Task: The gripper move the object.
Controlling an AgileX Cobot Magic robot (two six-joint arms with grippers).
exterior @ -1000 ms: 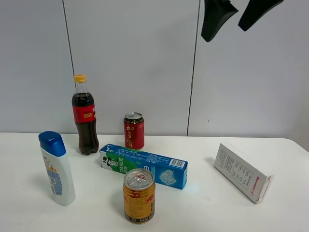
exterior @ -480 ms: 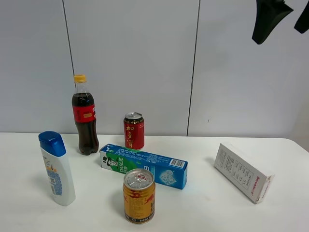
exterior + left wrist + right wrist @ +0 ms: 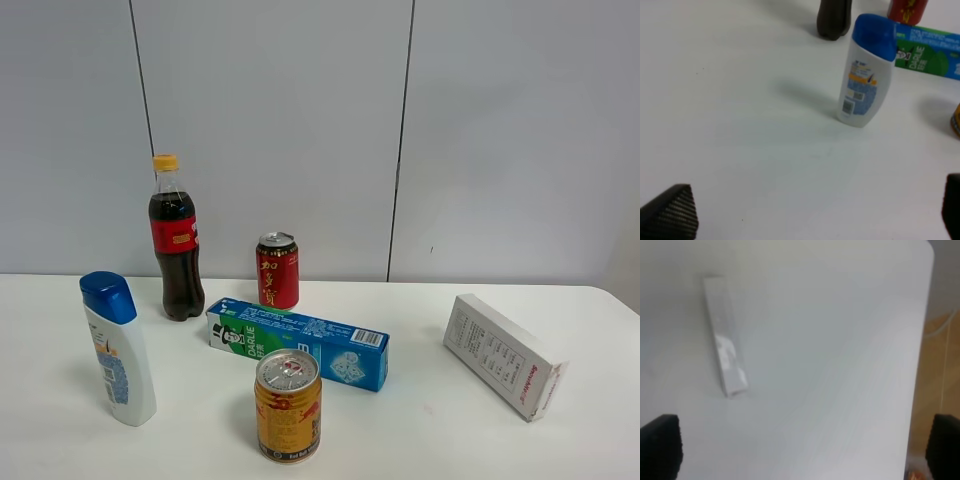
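The blue and green DARLIE toothpaste box lies flat on the white table, between a red can and a gold can. Its green end also shows in the left wrist view. Neither gripper shows in the exterior high view. My left gripper is open and empty, high over bare table, well apart from the box. My right gripper is open and empty, high above the table's right part, with only a white box below it.
A cola bottle, a red can, a gold can and a white shampoo bottle with a blue cap stand around the box. A white box with red print lies right. The table's edge is near.
The black jaws seen at the top of the exterior high view have moved right, out of that view. The things on the table have not moved.
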